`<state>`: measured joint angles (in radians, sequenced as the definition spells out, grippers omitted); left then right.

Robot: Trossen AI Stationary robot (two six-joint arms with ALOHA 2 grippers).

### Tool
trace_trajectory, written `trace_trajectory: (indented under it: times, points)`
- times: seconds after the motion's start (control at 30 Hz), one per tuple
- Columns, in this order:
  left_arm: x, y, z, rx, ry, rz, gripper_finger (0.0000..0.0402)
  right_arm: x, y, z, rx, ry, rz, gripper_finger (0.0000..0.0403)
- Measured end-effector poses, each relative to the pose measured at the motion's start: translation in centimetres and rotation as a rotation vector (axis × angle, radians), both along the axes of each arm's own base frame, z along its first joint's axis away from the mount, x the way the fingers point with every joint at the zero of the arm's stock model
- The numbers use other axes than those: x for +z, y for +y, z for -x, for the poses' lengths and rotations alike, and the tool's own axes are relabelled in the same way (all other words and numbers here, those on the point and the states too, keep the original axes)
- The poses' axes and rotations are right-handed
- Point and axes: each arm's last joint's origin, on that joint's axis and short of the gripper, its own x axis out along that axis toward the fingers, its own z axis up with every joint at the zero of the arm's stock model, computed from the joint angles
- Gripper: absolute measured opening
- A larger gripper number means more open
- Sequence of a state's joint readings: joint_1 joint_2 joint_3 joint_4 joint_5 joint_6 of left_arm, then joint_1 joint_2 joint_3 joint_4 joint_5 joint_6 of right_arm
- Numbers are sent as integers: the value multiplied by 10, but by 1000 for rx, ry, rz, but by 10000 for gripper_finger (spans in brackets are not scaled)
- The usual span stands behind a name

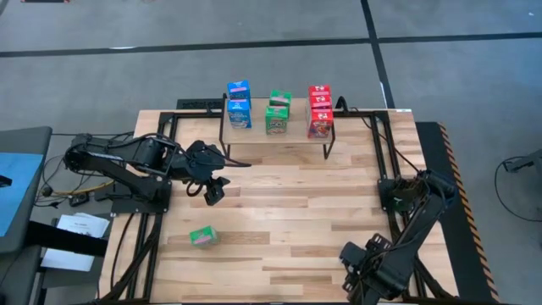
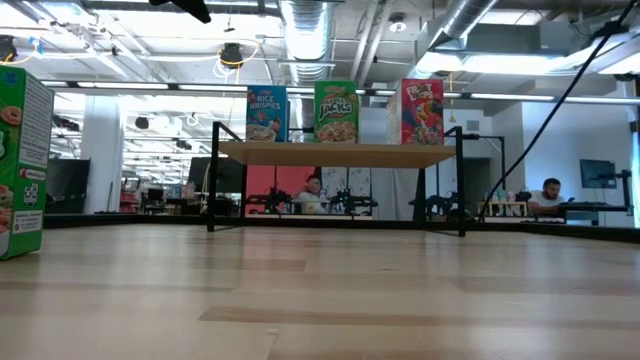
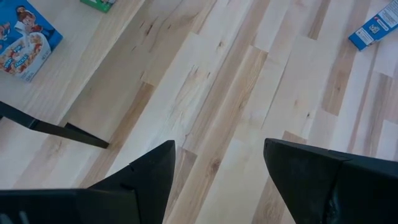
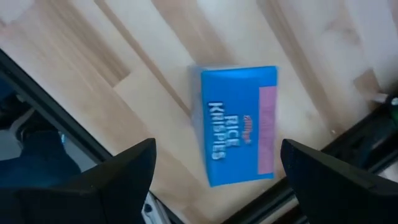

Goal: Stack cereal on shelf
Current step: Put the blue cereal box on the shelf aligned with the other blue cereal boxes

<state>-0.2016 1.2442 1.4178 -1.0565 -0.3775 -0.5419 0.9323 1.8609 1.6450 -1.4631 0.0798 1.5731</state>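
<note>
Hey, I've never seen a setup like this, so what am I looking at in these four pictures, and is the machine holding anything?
It is a two-armed robot at a wooden table. One camera looks straight down, one sits level with the tabletop, and one rides on each wrist.

From above, the left gripper is in front of a low wooden shelf, open and holding nothing. The right gripper waits at the near right corner, open over a blue cereal box standing upright on the table.

On the shelf stand blue boxes, green boxes and red boxes. One more green box sits on the table, near the left arm.
</note>
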Motion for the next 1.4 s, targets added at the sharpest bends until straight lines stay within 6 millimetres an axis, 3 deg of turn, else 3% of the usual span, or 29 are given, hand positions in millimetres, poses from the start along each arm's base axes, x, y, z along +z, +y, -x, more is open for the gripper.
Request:
trace_trajectory:
  times: [0.23, 0.67, 0.9, 1.2, 1.4]
  points:
    - [0, 0, 0, 0, 1, -1, 234, -9, -2, -4, -7, 46, 46, 368]
    - [0, 0, 0, -6, 2, -6, 234, -9, -2, -7, -17, 29, 26, 368]
    - [0, 0, 0, -22, 8, -19, 234, -22, -4, -6, -26, 59, 27, 368]
    - [0, 0, 0, -20, 7, -21, 234, -21, -4, -6, -21, 64, 24, 368]
    - [0, 0, 0, -20, 7, -21, 234, -9, -4, -6, -21, 71, 28, 368]
